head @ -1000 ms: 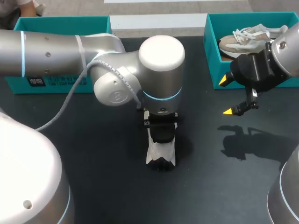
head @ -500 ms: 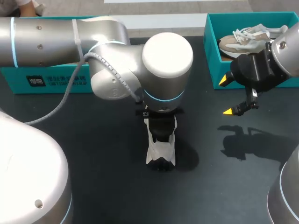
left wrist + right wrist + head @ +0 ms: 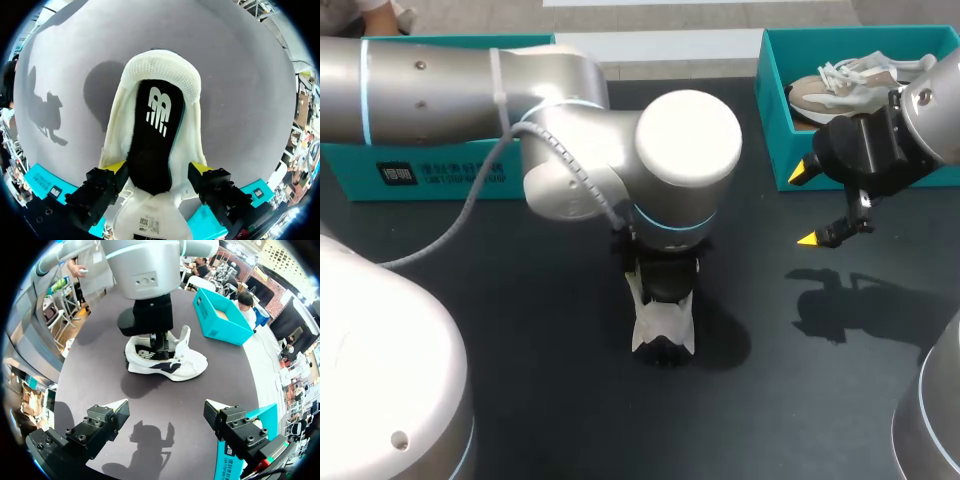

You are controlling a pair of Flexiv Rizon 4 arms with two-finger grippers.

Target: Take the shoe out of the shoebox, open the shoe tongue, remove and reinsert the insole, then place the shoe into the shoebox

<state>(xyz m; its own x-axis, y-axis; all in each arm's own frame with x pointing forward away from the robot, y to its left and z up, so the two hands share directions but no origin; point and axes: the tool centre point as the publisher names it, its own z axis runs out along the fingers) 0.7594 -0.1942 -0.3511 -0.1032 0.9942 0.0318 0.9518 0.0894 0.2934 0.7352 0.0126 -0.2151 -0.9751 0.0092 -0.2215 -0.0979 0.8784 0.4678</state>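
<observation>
Dark table from head camera: white shoe at centre below left arm, teal shoebox at 1 o'clock, right gripper spread wide at 3 o'clock. From left wrist: left gripper wide, astride the shoe's opening near the tongue, black insole between its fingers. From right wrist: own fingers wide over bare table, shoe ahead at 12 o'clock, well apart.

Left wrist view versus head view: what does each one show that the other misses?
Only the left wrist view shows the black insole inside the white shoe. Only the head view shows the right gripper, open above the table, and a beige shoe in the shoebox. Both show the white shoe on the table, under the left gripper.
</observation>
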